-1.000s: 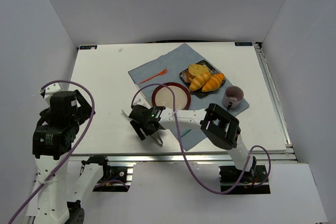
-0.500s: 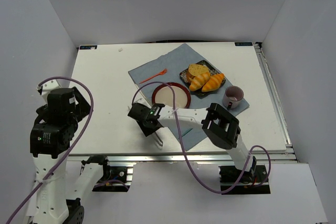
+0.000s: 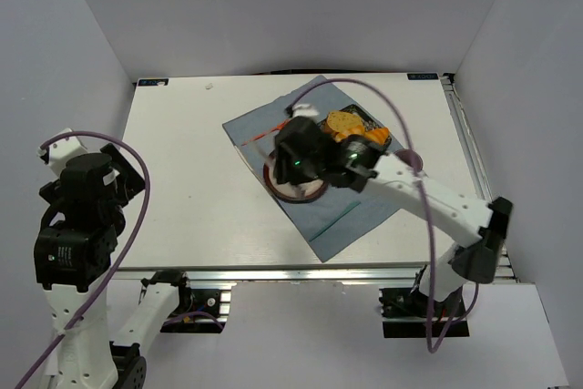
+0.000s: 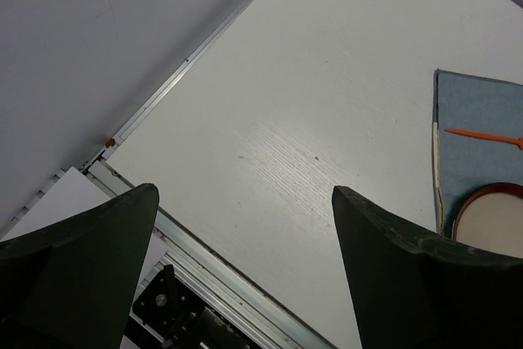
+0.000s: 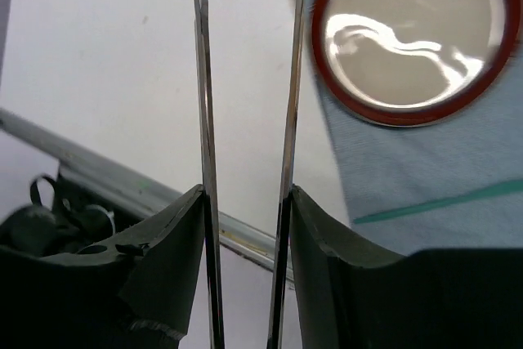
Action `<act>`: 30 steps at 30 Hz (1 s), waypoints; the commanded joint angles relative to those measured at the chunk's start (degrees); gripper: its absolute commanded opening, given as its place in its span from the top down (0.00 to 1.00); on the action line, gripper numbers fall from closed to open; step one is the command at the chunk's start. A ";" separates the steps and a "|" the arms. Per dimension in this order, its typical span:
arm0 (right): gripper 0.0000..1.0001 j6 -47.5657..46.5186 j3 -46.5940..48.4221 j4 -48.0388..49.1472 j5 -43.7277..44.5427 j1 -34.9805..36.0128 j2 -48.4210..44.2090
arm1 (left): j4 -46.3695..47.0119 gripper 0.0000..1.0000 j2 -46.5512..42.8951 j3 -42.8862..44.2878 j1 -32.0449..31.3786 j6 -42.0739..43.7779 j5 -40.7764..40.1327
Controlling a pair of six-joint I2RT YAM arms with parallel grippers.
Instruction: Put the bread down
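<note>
Over the blue-grey cloth (image 3: 339, 218) at the middle of the white desk (image 3: 182, 152): right arm stretched in from the near right corner, wrist above the red-rimmed plate (image 3: 293, 192).

Right gripper (image 5: 245, 120) pointing down over that plate. Lined on each inner finger face with a long thin metal blade (image 5: 203, 79); the two arms of metal tongs, held. Set a narrow way apart, roughly parallel, with only desk and the metal edge rail showing between. Nothing pinched in the tongs.

Bread (image 3: 369, 140) lying in the dark tray (image 3: 364, 116) at the far right of the cloth, just beside a round brown-topped bun (image 3: 344, 122). Largely covered from above by the right arm, so only a strip of golden-orange crust showing. Cannot separate one croissant from the other there. Apart from the blades and not on the plate.

Left arm raised at the left side of the desk, off the cloth. Left gripper (image 4: 245, 194) gaping wide, dark fingers (image 4: 90, 259) far apart, white desk showing between, gripping nothing. At the right of that wrist view: the cloth's edge, a thin orange spoon (image 4: 484, 136) lying on it, and a slice of the plate.
</note>
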 commanded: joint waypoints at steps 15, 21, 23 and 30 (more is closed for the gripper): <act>0.53 6.21 -6.05 -12.21 1.42 -32.49 -11.57 | 1.84 0.02 -0.48 -6.51 -0.23 -0.08 6.31; 0.49 8.50 -7.46 -10.01 -1.14 -33.73 -8.58 | 1.58 0.02 -0.74 -6.95 -0.23 0.18 6.84; 0.49 8.50 -7.98 -9.31 -1.75 -34.34 -7.44 | 1.67 0.02 -0.92 -7.21 -0.23 0.36 6.75; 0.46 6.57 -8.69 -5.97 -4.65 -36.28 -4.62 | 1.66 0.02 -0.83 -7.30 -0.23 0.71 6.75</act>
